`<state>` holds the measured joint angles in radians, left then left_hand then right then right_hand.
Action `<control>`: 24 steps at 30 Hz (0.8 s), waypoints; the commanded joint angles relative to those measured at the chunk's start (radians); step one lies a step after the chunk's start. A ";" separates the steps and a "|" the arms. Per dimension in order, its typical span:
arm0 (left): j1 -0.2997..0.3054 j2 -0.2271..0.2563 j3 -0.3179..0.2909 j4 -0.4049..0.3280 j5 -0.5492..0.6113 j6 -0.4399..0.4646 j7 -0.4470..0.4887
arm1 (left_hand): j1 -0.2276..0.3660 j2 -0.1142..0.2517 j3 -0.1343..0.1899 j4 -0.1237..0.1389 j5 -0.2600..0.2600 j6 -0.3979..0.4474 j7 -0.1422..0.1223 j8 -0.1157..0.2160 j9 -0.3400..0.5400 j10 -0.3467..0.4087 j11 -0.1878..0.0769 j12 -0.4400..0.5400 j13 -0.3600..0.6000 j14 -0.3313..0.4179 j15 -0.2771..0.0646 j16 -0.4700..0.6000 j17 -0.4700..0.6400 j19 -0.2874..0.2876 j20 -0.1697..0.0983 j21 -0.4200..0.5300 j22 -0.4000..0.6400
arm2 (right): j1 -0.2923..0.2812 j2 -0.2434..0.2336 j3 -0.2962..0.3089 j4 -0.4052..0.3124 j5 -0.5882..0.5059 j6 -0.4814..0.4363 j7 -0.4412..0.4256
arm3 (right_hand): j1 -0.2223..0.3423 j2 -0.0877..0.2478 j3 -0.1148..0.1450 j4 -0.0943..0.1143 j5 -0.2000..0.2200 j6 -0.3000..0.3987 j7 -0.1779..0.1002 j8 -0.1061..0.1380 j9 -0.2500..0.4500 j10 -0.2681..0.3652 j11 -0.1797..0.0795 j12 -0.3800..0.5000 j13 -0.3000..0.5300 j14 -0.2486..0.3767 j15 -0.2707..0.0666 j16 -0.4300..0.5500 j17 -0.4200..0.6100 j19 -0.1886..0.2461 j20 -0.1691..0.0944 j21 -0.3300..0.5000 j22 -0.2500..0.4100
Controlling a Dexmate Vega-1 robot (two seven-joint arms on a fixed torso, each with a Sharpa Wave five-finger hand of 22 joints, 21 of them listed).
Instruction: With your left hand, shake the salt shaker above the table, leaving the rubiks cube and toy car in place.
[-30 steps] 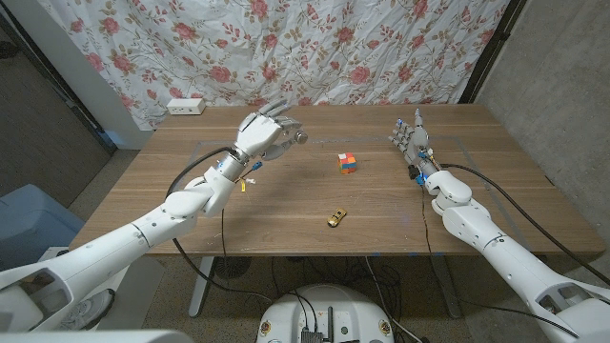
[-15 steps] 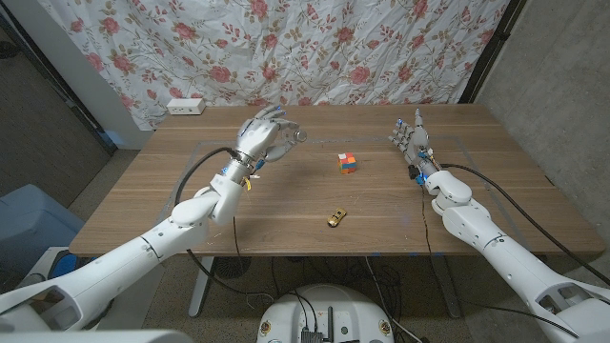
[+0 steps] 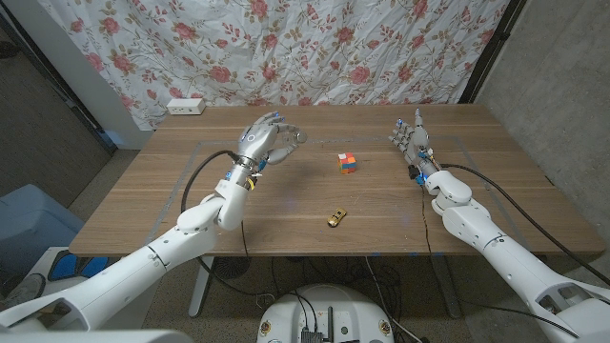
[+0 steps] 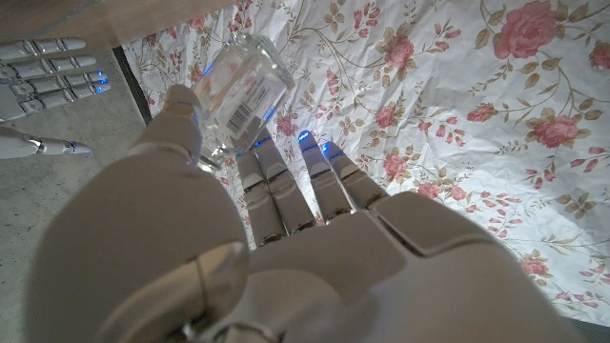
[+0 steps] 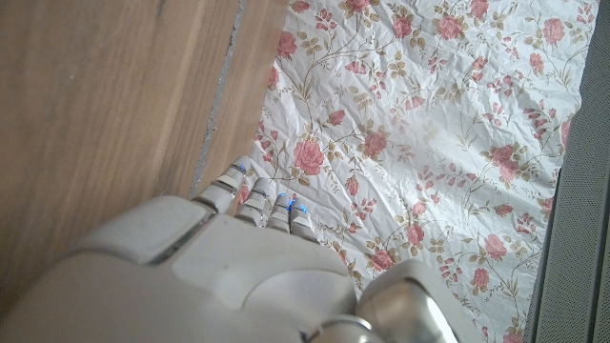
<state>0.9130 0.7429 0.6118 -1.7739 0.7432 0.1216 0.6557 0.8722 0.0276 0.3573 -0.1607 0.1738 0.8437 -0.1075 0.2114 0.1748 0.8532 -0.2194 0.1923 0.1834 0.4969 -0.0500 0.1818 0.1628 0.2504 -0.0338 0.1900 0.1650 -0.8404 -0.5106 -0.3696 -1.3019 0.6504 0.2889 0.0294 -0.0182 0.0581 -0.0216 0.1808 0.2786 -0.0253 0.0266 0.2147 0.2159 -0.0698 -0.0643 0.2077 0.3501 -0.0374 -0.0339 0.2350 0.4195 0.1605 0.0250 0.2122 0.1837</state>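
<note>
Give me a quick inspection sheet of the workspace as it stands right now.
Surface: brown wooden table, level.
Job's things: clear glass salt shaker held above the table; multicoloured rubiks cube mid-table; small gold toy car nearer the front edge.
Clutter: nothing seen.
Hands: left hand grips the shaker, raised; right hand open, fingers apart.
Cables: black cables run along both forearms.
Surroundings: floral curtain behind; white power strip at the table's far left corner.

Clear glass salt shaker (image 4: 246,84), seemingly tilted, airborne.
</note>
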 commanded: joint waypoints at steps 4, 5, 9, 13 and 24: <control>0.051 -0.056 -0.034 -0.040 -0.142 0.051 -0.047 | -0.009 0.016 0.001 0.000 0.006 0.072 -0.019 0.002 0.025 -0.004 -0.001 -0.003 0.003 0.009 -0.128 -0.003 0.003 -0.002 0.005 -0.004 0.004 | 0.000 0.000 0.000 0.000 0.000 0.000 0.000 | 0.000 0.102 -0.002 0.006 0.007 -0.001 0.008 0.003 0.004 -0.006 -0.002 0.007 0.004 -0.006 -0.035 0.004 0.005 0.007 -0.001 0.006 0.005; 0.055 -0.060 -0.038 -0.044 -0.155 0.057 -0.052 | -0.009 0.016 0.000 0.000 0.006 0.071 -0.019 0.001 0.025 -0.004 -0.001 -0.003 0.003 0.009 -0.127 -0.003 0.003 -0.002 0.005 -0.004 0.004 | 0.000 0.000 0.000 0.000 0.000 0.000 0.000 | 0.000 0.102 -0.001 0.006 0.007 -0.001 0.008 0.003 0.004 -0.006 -0.002 0.007 0.004 -0.006 -0.034 0.004 0.005 0.006 -0.001 0.006 0.005; 0.069 -0.079 -0.052 -0.061 -0.209 0.079 -0.072 | -0.010 0.017 0.001 0.000 0.006 0.071 -0.016 0.001 0.025 -0.004 -0.001 -0.003 0.003 0.009 -0.126 -0.003 0.002 -0.004 0.007 -0.004 0.004 | 0.000 -0.001 0.000 0.000 0.001 0.000 0.004 | 0.000 0.102 -0.001 0.006 0.007 0.000 0.008 0.004 0.004 -0.006 -0.002 0.007 0.004 -0.006 -0.035 0.004 0.005 0.006 -0.001 0.006 0.005; 0.080 -0.096 -0.064 -0.079 -0.256 0.104 -0.090 | -0.011 0.017 0.002 0.000 0.006 0.068 -0.013 0.000 0.024 -0.005 -0.001 -0.003 0.003 0.009 -0.125 -0.004 0.002 -0.006 0.012 -0.004 0.004 | 0.000 -0.001 0.000 0.000 0.001 0.000 0.004 | 0.000 0.102 -0.001 0.006 0.007 -0.001 0.007 0.003 0.004 -0.007 -0.001 0.007 0.004 -0.006 -0.034 0.004 0.005 0.006 -0.001 0.006 0.005; 0.102 -0.146 -0.099 -0.113 -0.419 0.177 -0.133 | -0.015 0.017 0.001 -0.001 0.006 0.065 -0.005 -0.003 0.021 -0.008 0.001 -0.004 0.003 0.006 -0.118 -0.005 0.001 -0.010 0.017 -0.005 0.005 | 0.000 -0.001 0.000 0.000 0.001 0.000 0.004 | 0.000 0.102 -0.001 0.006 0.007 -0.001 0.009 0.003 0.004 -0.005 -0.001 0.007 0.004 -0.006 -0.034 0.004 0.005 0.006 -0.001 0.006 0.005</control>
<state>0.9929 0.6429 0.5437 -1.8571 0.4767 0.2353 0.5632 0.8553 0.0347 0.3544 -0.1636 0.1729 0.8437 -0.1075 0.2041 0.1749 0.8515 -0.2174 0.1884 0.1859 0.4969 -0.0501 0.1770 0.1630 0.2379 -0.0213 0.1900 0.1650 -0.8404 -0.5108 -0.3696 -1.3019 0.6504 0.2888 0.0308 -0.0182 0.0581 -0.0216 0.1808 0.2786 -0.0254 0.0266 0.2147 0.2159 -0.0698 -0.0643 0.2077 0.3501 -0.0374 -0.0339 0.2350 0.4195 0.1605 0.0250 0.2122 0.1837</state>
